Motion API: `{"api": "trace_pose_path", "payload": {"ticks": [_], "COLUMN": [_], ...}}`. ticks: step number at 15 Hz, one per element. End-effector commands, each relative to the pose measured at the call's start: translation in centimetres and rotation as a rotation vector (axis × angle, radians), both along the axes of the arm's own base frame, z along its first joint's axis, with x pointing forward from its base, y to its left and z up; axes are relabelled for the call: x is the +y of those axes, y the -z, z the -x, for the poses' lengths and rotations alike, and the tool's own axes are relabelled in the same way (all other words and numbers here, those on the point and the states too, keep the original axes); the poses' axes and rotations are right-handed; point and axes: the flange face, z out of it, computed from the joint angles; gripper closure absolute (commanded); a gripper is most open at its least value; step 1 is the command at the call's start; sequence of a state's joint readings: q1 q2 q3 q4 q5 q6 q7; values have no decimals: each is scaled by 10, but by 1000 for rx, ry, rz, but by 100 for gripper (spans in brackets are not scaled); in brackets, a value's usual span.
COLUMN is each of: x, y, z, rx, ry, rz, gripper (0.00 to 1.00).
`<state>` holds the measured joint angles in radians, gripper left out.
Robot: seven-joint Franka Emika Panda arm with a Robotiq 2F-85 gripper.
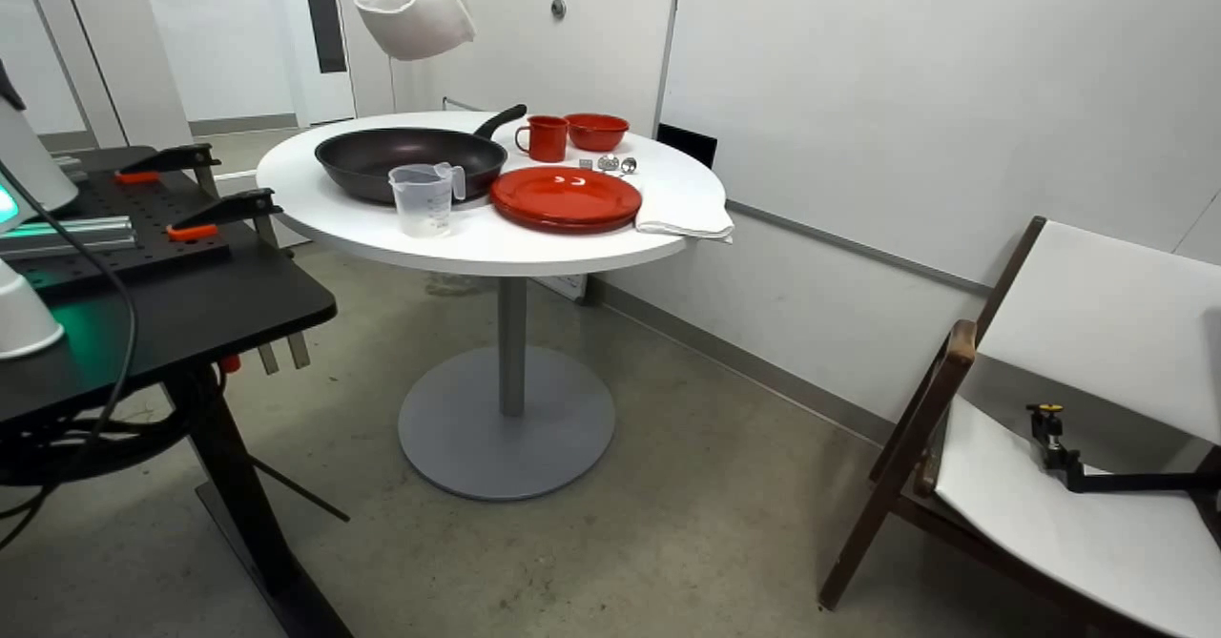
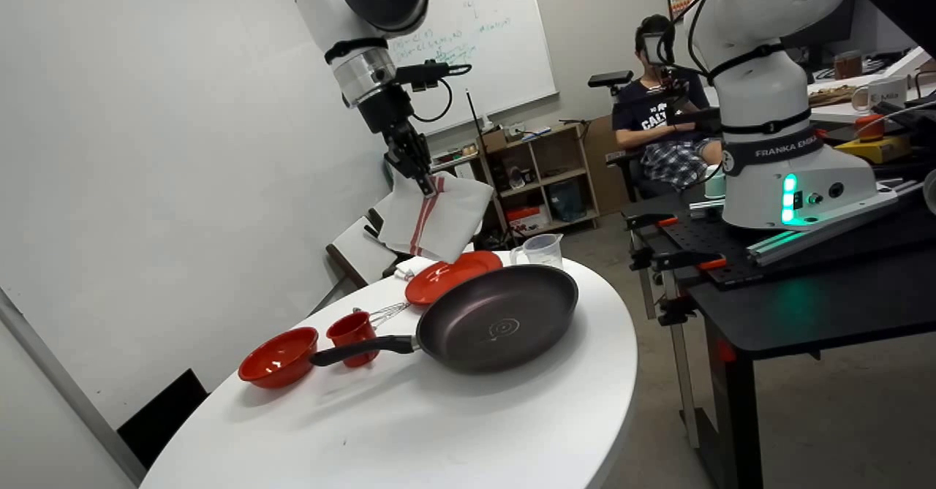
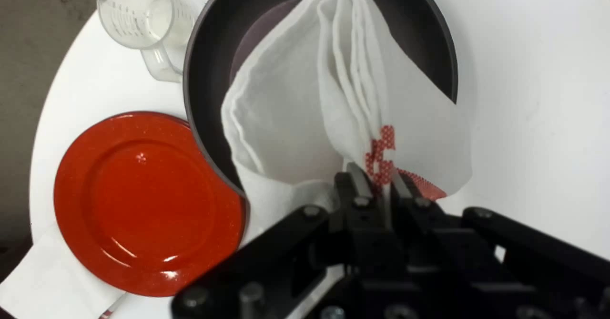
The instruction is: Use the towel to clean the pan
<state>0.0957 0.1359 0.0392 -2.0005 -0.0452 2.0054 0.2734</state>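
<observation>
The black frying pan (image 1: 401,154) rests on the round white table, seen in both exterior views (image 2: 497,321). Its long handle points toward the red mug and bowl. My gripper (image 2: 428,188) is shut on a white towel with red stripes (image 2: 457,215). The towel hangs in the air above the table, apart from the pan. In the wrist view the gripper (image 3: 379,185) pinches a folded, red-patterned part of the towel (image 3: 281,114). There the towel covers much of the pan (image 3: 214,90), and the handle does not show.
Beside the pan stand a clear measuring cup (image 1: 422,201) and stacked red plates (image 1: 568,197). A red mug (image 2: 352,332), a red bowl (image 2: 278,357) and a whisk (image 2: 387,313) lie near the handle. Another folded white cloth (image 1: 682,209) lies partly under the plates at the table edge.
</observation>
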Motion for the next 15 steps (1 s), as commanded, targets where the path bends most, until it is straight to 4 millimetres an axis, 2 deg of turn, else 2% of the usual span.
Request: {"api": "trace_pose_path", "payload": {"ticks": [1, 9, 15], "x": [-10, -28, -36], "y": [31, 134, 202], "z": [26, 41, 40], "rx": [-12, 29, 69], "ry": [56, 168, 235], "rz": [-18, 32, 53], "gripper": [95, 95, 95]}}
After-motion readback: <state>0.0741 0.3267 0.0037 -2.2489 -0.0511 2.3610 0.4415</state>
